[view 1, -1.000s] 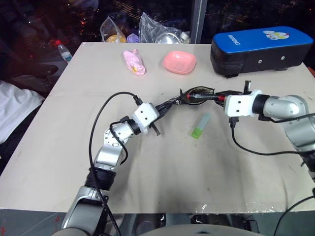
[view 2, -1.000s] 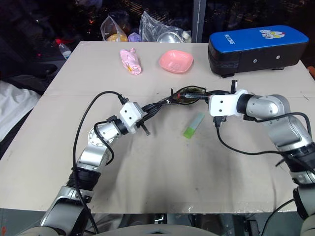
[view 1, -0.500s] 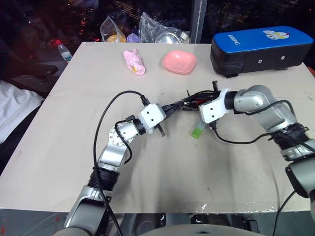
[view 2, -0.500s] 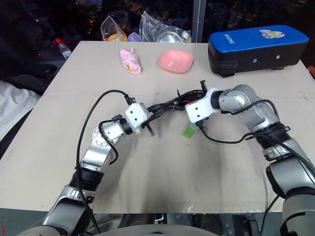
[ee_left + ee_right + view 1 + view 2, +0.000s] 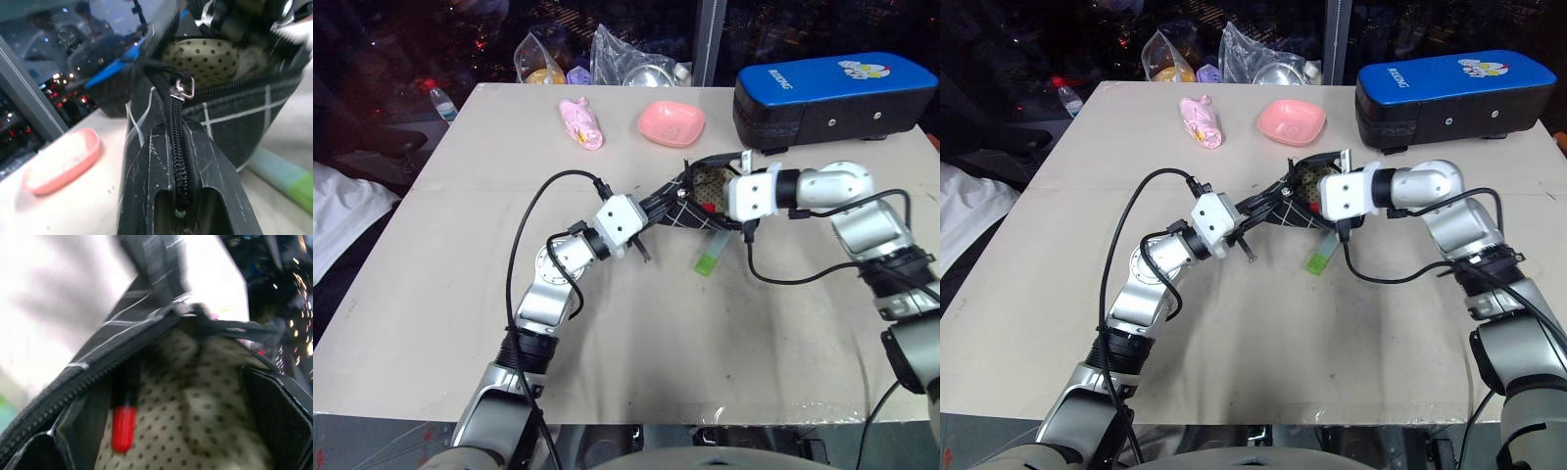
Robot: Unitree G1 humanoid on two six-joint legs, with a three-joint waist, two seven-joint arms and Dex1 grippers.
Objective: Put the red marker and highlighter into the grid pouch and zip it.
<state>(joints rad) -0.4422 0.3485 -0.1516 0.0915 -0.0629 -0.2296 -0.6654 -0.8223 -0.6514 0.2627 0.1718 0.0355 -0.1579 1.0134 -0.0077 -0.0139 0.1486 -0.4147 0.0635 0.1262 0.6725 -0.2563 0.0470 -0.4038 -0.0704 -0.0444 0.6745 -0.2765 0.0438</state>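
1. Holding the grid pouch [image 5: 697, 201] by its zipper end, the left gripper [image 5: 658, 210] has its jaws clamped tight on the fabric, keeping the pouch lifted off the bench [image 5: 460, 245] with its mouth gaping.
2. The right gripper [image 5: 736, 186] sits at the open mouth, jaws spread wide and gripping nothing.
3. The red marker [image 5: 124, 411] lies inside against the dotted lining, red end toward the mouth.
4. The highlighter [image 5: 712, 252] rests on the bench just below the pouch, not yet picked up.
5. Risks, as a judgement: the tilted, open pouch could let the marker slide out; a slack mouth may collapse when the highlighter is brought in; the zipper [image 5: 177, 147] could snag on the lining.
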